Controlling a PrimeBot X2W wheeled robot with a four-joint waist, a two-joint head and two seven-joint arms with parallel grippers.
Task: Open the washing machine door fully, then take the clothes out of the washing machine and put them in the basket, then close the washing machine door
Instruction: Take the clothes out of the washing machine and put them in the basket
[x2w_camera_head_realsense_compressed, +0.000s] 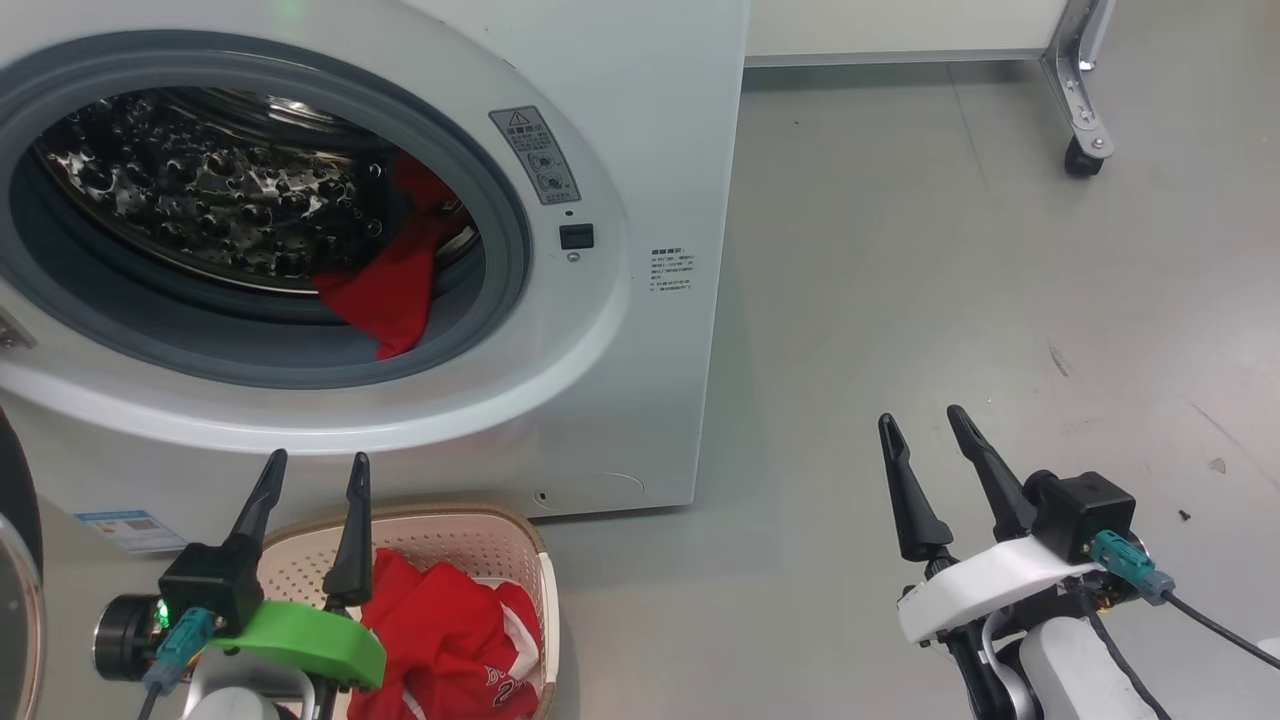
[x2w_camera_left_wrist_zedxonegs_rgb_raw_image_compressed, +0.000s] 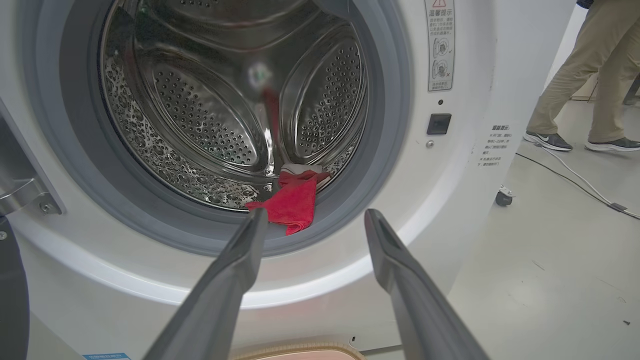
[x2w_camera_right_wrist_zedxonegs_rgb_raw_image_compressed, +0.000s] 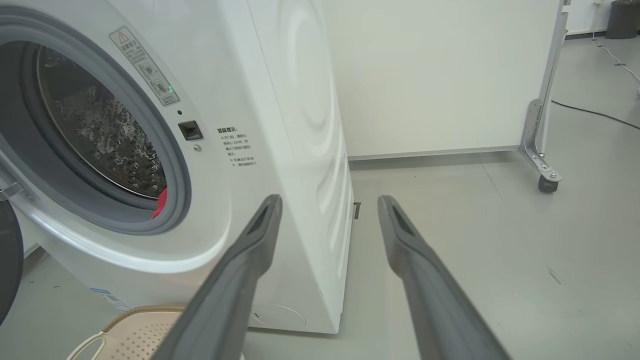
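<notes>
Grey floor (x2w_camera_head_realsense_compressed: 900, 250) carries a white washer (x2w_camera_head_realsense_compressed: 650, 150); its door (x2w_camera_head_realsense_compressed: 12, 490) stands open at the far left, leaving the drum mouth exposed.

One red garment (x2w_camera_head_realsense_compressed: 385, 290) hangs from the drum's lower right over the grey seal (x2w_camera_head_realsense_compressed: 500, 200). A second garment (x2w_camera_head_realsense_compressed: 440, 630) lies crumpled in the basket (x2w_camera_head_realsense_compressed: 545, 590), which sits on the floor just before the washer's front.

Left jaws: apart, nothing between them, held above the basket's left side, tips pointing at the washer front below the mouth. The hanging garment lies beyond and above those tips, not touching. From the left wrist it shows just over the gap between the fingers (x2w_camera_left_wrist_zedxonegs_rgb_raw_image_compressed: 240, 260). The second garment lies just right of these jaws and lower; contact cannot be told.

Right jaws: apart, empty, over bare floor right of the washer, well apart from both garments.

Person's legs (x2w_camera_left_wrist_zedxonegs_rgb_raw_image_compressed: 575, 75) stand beyond the washer.
</notes>
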